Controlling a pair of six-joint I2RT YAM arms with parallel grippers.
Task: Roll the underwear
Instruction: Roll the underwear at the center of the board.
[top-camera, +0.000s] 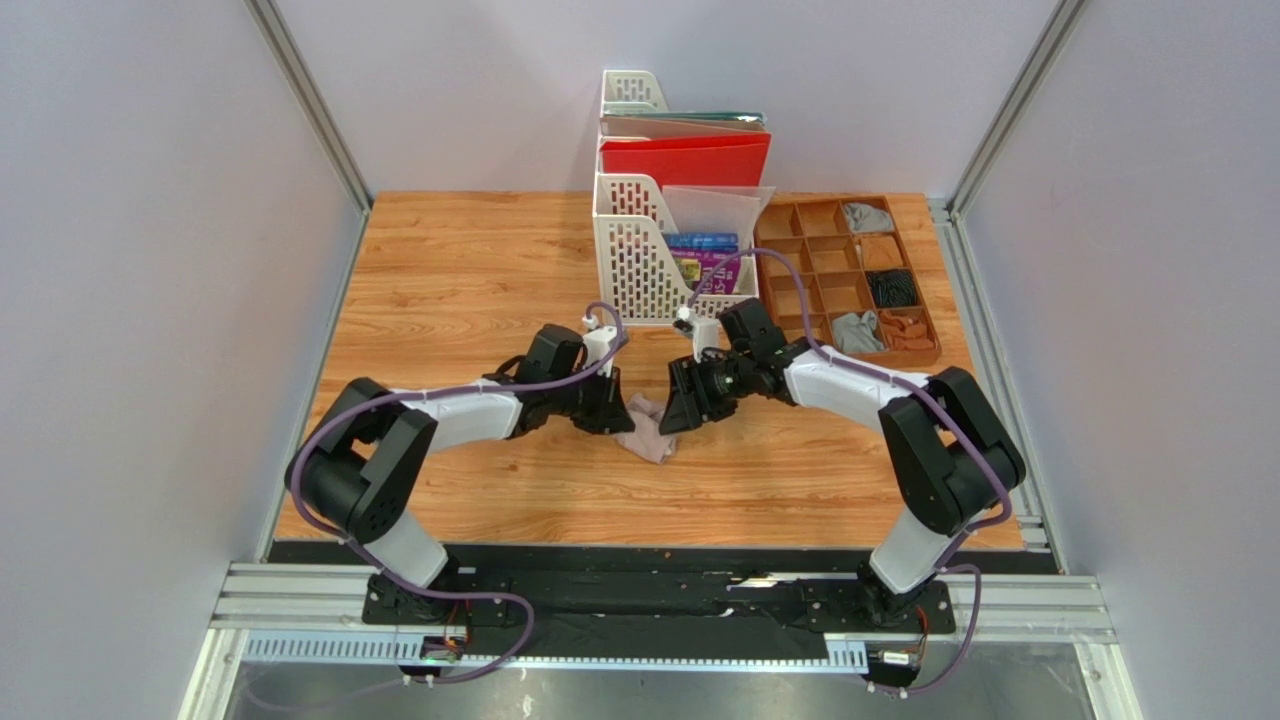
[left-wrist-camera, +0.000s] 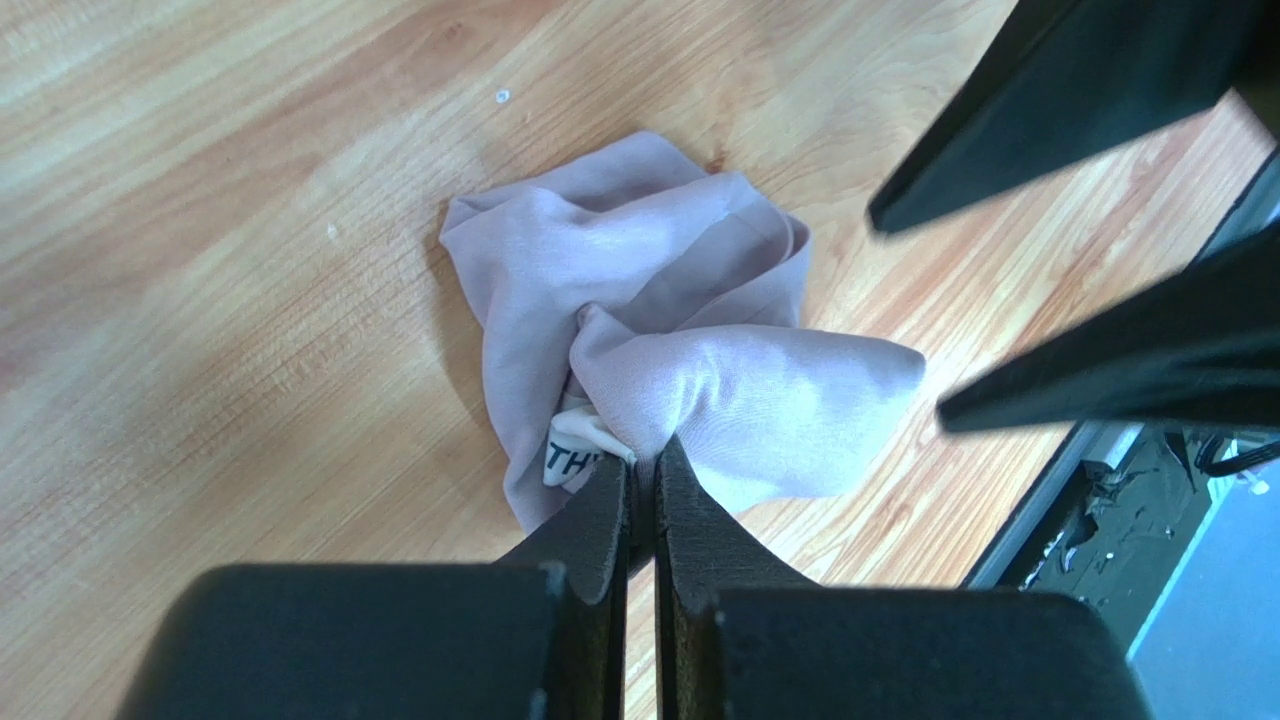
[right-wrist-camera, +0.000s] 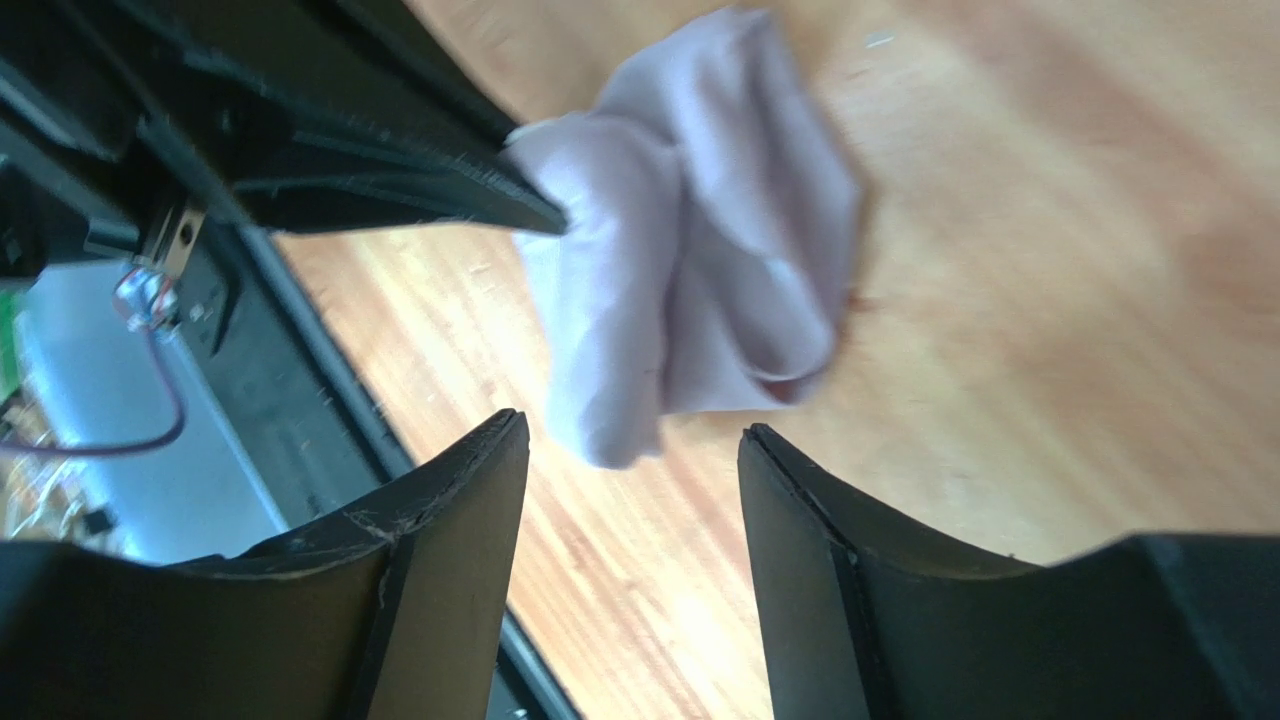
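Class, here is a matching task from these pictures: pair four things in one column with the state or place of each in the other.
1 left jaws
2 right jaws
3 pink underwear
4 red folder

A standing at the back of the table
B open
C crumpled on the wood
D shut on the underwear

Pairs: 1-D, 2-B, 3-C, 4-A

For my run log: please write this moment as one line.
left gripper: shut on underwear | right gripper: open, close by, holding nothing | underwear: crumpled on table, not rolled yet
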